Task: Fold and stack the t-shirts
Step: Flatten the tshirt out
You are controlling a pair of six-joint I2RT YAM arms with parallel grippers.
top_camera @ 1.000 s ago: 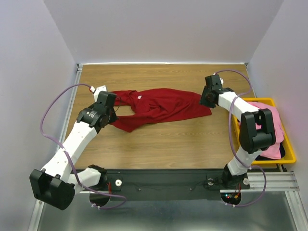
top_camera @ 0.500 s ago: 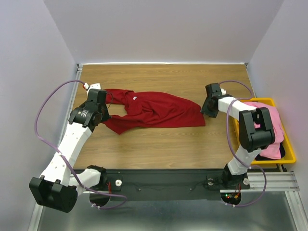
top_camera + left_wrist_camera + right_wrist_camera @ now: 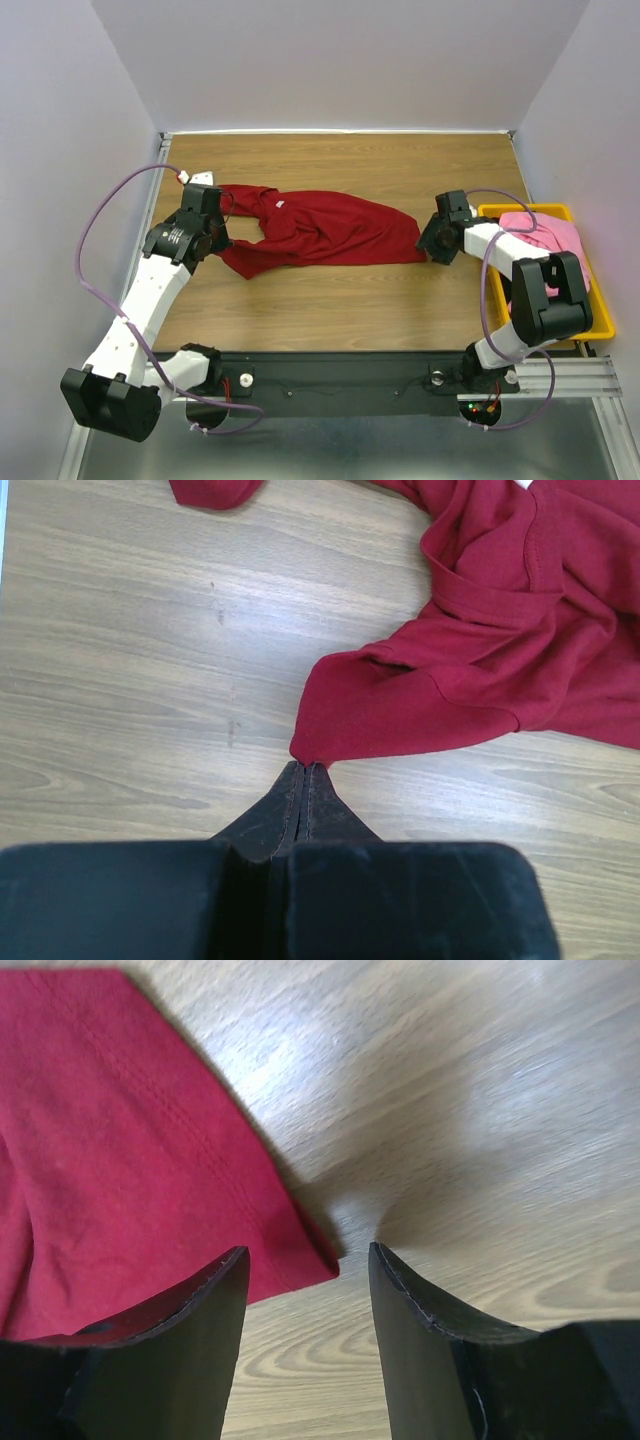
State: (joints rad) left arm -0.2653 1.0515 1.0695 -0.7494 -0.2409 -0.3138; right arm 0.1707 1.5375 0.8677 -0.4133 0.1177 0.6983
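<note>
The dark red t-shirt point(image 3: 320, 230) lies crumpled across the middle of the table, its small white neck label point(image 3: 283, 203) up. My left gripper point(image 3: 218, 244) is shut on the sleeve corner of the dark red t-shirt point(image 3: 420, 695) at its left end. My right gripper point(image 3: 424, 247) is open and low over the table, its jaws astride the shirt's right hem corner point(image 3: 300, 1250), holding nothing. A pink t-shirt point(image 3: 545, 235) lies in the yellow bin on top of a black one, mostly hidden by my right arm.
The yellow plastic bin point(image 3: 601, 312) stands at the right edge of the table, close to my right arm. Bare wood point(image 3: 330, 300) lies in front of the shirt and behind it. Walls close in the table's back and sides.
My right gripper let go of the shirt's right end and moved down and toward the front of the table. The shirt's right end dropped flat. My left gripper shifted left, then stayed.
</note>
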